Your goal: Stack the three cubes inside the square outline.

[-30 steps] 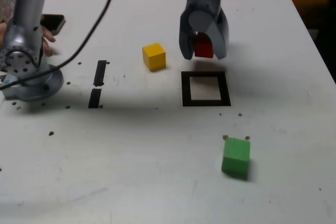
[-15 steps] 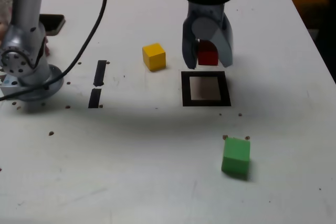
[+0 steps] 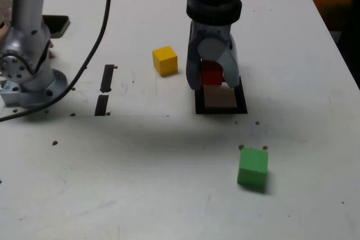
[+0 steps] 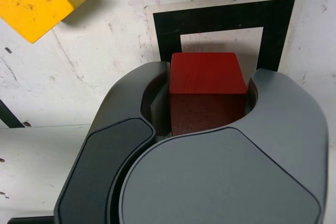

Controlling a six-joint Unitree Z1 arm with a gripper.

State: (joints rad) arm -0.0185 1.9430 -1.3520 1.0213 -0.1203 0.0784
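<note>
Claw (image 3: 212,84) of grey plastic is clenched on the small red solid cube (image 3: 212,75), its two jaws pressed against opposite sides of it. Both hang over the far part of the thick black square outline with a white centre (image 3: 242,105), which lies flat on the white speckled surface (image 3: 169,167). The wrist view shows the red cube (image 4: 207,74) overlapping the outline's (image 4: 220,19) white centre. Only the exterior view shows the green cube (image 3: 252,167), near the front and well apart. The yellow cube (image 3: 165,60) sits to the exterior view's left of the claw.
</note>
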